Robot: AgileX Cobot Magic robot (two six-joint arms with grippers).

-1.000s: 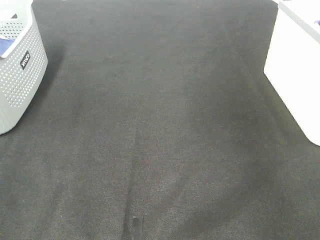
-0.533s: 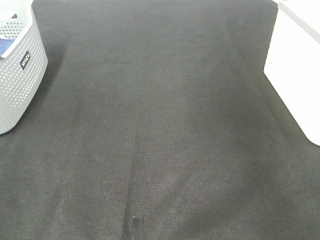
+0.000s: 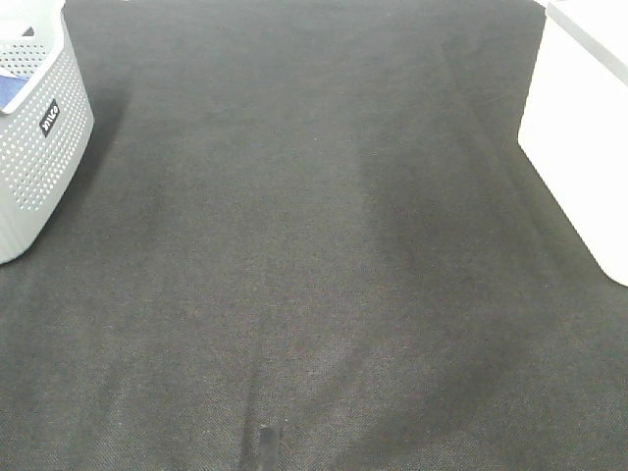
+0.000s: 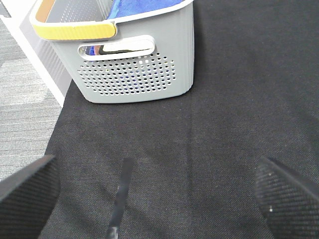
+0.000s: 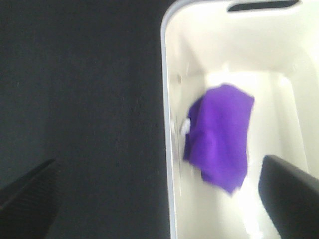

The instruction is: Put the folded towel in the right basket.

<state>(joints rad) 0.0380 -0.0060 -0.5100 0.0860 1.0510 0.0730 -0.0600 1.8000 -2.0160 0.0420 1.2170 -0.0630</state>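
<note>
The folded purple towel (image 5: 219, 144) lies on the floor of the white right basket (image 5: 167, 99), seen from above in the right wrist view. My right gripper (image 5: 159, 199) hovers above the basket's near wall, open and empty, with one fingertip (image 5: 289, 191) over the basket and the other over the black cloth. In the exterior high view the right basket (image 3: 579, 128) shows at the right edge; the towel is hidden there and neither gripper shows. My left gripper (image 4: 159, 199) is open and empty above the cloth, short of the grey basket.
A grey perforated basket (image 4: 134, 74) with a yellow handle (image 4: 75, 30) holds blue cloth (image 4: 134, 7); it stands at the far left (image 3: 39, 137). A black cloth (image 3: 314, 245) covers the table. A thin dark strip (image 3: 266, 446) lies near the front edge.
</note>
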